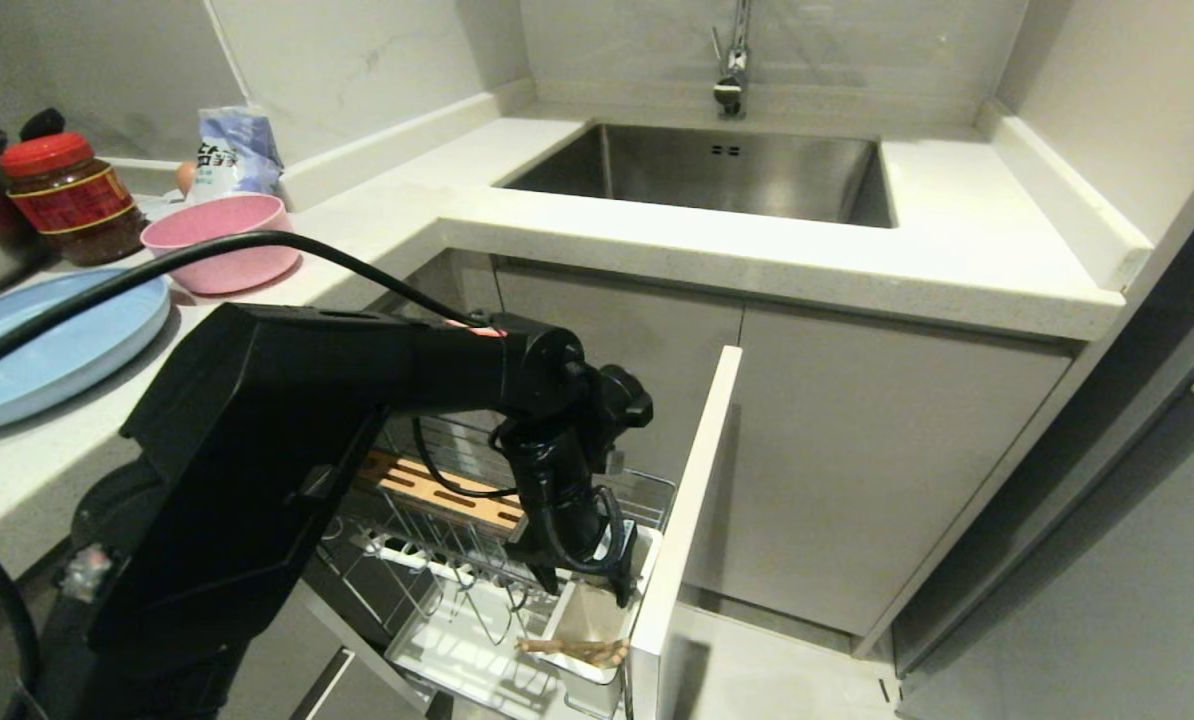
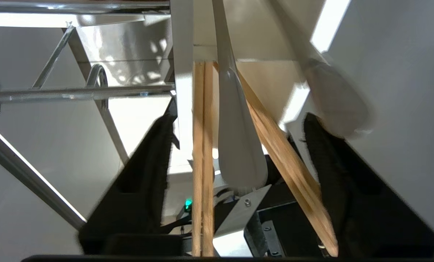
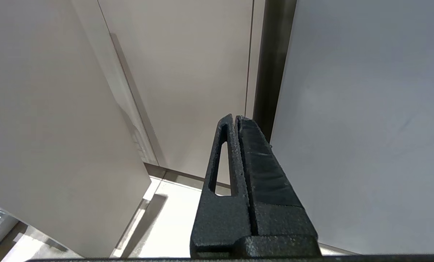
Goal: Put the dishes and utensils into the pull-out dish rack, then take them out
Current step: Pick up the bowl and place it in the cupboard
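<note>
The left gripper [image 1: 589, 585] hangs with fingers spread above the white utensil cup [image 1: 597, 622] at the front corner of the pull-out dish rack [image 1: 477, 560], gripping nothing. The chopsticks [image 2: 202, 153] and a pale utensil [image 2: 238, 145] stand loose in the cup. The blue plate [image 1: 57, 345] and pink bowl [image 1: 222, 240] sit near the counter's left edge; the right gripper [image 3: 235, 123] is closed by the cabinets.

Stone, steel, wire, wood and matt plastic

The counter [image 1: 957, 250] looked like pale speckled stone, smooth with a soft sheen; the sink [image 1: 737, 170] was brushed steel and the tap [image 1: 732, 60] polished metal. The rack [image 1: 597, 500] was shiny chrome wire with a pale wood strip [image 1: 437, 490] and a smooth white plastic cup [image 1: 597, 640]. The chopsticks [image 2: 202, 145] showed bare, light, grained wood; the utensil beside them looked smooth and pale. The plate [image 1: 47, 350] and bowl [image 1: 222, 240] looked matt plastic. The jar [image 1: 77, 200] was glossy glass with a red lid. The right gripper [image 3: 235, 120] had rough, grainy black plastic fingers [image 3: 260, 174].
</note>
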Motion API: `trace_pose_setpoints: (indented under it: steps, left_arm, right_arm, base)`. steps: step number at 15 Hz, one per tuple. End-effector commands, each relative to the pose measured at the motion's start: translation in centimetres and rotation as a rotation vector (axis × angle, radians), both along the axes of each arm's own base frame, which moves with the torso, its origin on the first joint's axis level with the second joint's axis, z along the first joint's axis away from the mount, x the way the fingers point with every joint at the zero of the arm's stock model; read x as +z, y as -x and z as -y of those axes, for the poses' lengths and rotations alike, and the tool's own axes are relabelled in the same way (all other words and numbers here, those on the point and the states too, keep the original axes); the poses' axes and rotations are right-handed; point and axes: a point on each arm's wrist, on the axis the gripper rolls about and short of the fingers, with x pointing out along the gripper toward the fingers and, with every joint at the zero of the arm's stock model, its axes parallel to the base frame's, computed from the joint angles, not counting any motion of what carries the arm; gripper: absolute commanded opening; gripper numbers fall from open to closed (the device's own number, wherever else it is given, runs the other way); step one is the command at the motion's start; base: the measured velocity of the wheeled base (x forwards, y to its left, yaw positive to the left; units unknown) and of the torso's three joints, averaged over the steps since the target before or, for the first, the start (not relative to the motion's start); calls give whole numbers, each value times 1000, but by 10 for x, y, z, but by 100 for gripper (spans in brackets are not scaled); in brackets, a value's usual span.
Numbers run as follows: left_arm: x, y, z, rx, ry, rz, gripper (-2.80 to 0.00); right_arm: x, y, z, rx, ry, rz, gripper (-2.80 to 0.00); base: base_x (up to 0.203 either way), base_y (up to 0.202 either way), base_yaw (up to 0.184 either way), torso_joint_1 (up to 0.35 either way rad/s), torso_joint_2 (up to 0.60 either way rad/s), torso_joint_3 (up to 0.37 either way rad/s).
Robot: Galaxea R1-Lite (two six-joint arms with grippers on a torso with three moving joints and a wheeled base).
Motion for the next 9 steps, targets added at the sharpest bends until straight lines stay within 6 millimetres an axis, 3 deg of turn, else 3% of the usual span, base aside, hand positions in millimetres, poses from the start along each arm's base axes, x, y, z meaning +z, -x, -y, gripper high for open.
trace_pose_setpoints:
  steps: [1,3,4,9]
  left_arm:
    - [27,8,-6,9,37,49,0]
    - [56,18,-14,32,83,104,0]
    - [73,25,-20,45,112,138,-280]
    - [154,71,-55,114,226,339,-280]
  right_arm:
    - [-7,-2,0,0,0,-25,-280]
    - [-7,-2,0,0,0,-25,-280]
    - [-7,-2,0,0,0,-25,-280]
    - [-7,-2,0,0,0,-25,-280]
  base:
    - [0,0,0,0,0,0]
    - [0,0,0,0,0,0]
    - [0,0,0,0,0,0]
    - [0,0,0,0,0,0]
